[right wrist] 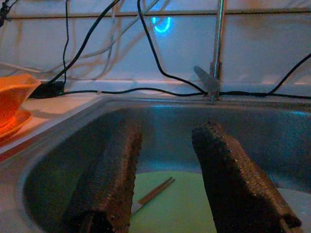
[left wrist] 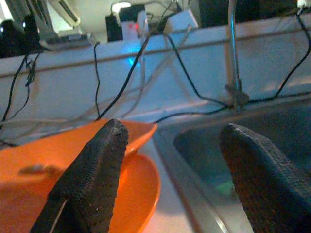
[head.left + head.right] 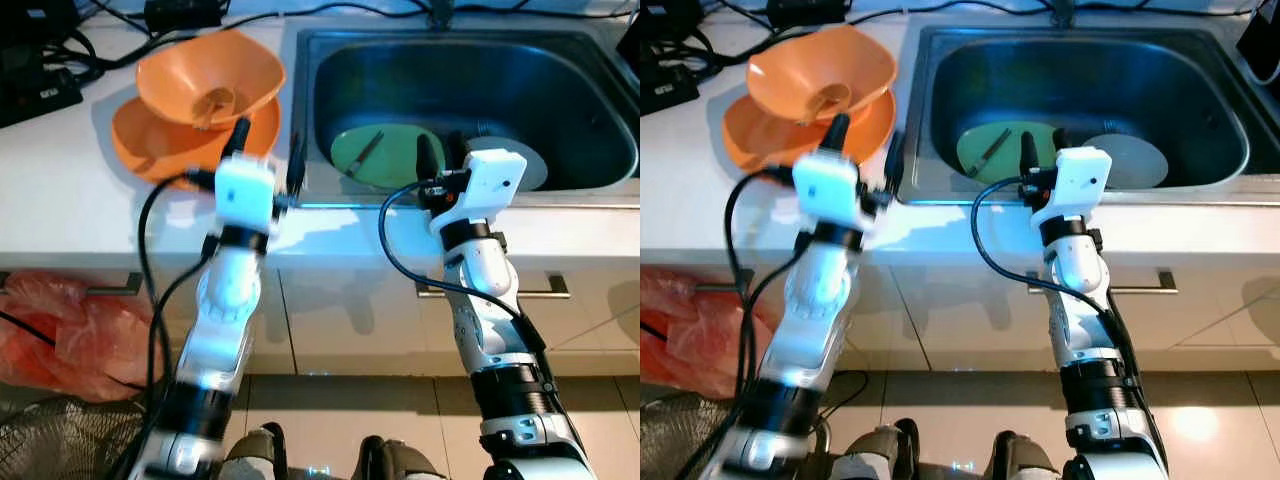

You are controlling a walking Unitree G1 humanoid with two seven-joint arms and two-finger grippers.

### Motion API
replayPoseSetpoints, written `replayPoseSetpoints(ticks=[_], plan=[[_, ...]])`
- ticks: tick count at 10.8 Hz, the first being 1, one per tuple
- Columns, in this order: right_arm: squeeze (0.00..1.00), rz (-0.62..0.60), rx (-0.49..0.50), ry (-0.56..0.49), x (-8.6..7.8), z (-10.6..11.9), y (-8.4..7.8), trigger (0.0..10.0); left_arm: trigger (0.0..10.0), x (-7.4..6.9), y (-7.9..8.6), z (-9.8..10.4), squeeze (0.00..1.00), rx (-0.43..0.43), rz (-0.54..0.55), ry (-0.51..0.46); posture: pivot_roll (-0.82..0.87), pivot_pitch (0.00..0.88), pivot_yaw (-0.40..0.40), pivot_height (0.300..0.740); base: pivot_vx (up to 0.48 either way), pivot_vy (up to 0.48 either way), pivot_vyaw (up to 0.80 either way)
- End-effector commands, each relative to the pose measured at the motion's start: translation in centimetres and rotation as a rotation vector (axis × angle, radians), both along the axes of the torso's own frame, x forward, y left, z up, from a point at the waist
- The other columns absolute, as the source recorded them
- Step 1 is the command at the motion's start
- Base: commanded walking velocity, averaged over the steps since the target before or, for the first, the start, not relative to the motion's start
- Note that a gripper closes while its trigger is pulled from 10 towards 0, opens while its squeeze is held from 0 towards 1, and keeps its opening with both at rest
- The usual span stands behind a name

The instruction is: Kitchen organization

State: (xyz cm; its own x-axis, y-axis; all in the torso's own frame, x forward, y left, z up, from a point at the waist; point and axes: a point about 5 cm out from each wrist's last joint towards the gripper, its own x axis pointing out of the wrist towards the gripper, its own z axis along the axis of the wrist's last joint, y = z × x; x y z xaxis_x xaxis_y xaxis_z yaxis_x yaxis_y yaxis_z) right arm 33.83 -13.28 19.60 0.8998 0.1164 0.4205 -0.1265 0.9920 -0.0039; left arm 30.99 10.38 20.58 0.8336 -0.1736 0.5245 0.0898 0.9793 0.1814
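Note:
An orange bowl [image 3: 210, 75] rests tilted on an orange plate [image 3: 150, 140] on the white counter [image 3: 70, 200], left of the steel sink [image 3: 330, 90]. In the sink lie a green plate [image 3: 390, 160] with dark chopsticks [image 3: 365, 152] on it and a grey plate [image 3: 532, 168] beside it. My left gripper [image 3: 268, 150] is open above the counter, between the orange dishes and the sink. My right gripper [image 3: 447, 155] is open over the sink's front rim, pointing at the green plate [image 1: 170, 204] and chopsticks [image 1: 155, 190]. Neither holds anything.
Black cables and a dark device [image 3: 35, 75] lie along the back of the counter. A faucet [image 1: 217, 48] stands behind the sink. A red plastic bag [image 3: 60, 335] sits on the floor at the left. A drawer handle [image 3: 500, 290] is below the sink.

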Motion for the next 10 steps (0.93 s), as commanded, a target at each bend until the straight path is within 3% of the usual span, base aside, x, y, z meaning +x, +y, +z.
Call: replayPoseSetpoints(ticks=[1, 2, 5, 10], plan=[[0.00, -0.001, 0.011, -0.002, -0.2, -0.1, -0.1, 10.0, 10.0, -0.4, 0.2, 0.5, 0.00, 0.008, 0.011, -0.021, 0.10, 0.206, 0.002, 0.740, 0.000, 0.000, 0.00], [0.00, -0.003, 0.012, -0.023, -0.2, 0.6, -0.3, 10.0, 10.0, -0.8, 2.1, 1.8, 0.00, -0.009, 0.113, -0.068, 0.11, 0.204, -0.005, 0.740, 0.000, 0.000, 0.00], [0.00, -0.003, 0.011, -0.051, -0.2, 1.4, -0.5, 10.0, 10.0, -1.0, 3.9, 3.4, 0.00, -0.039, 0.194, -0.116, 0.11, 0.200, -0.012, 0.740, 0.000, 0.000, 0.00], [0.00, 0.002, 0.015, -0.047, -0.2, 1.3, -0.4, 10.0, 10.0, 0.8, 3.9, 2.8, 0.00, -0.076, 0.159, -0.026, 0.11, 0.195, -0.012, 0.740, 0.000, 0.000, 0.00]])
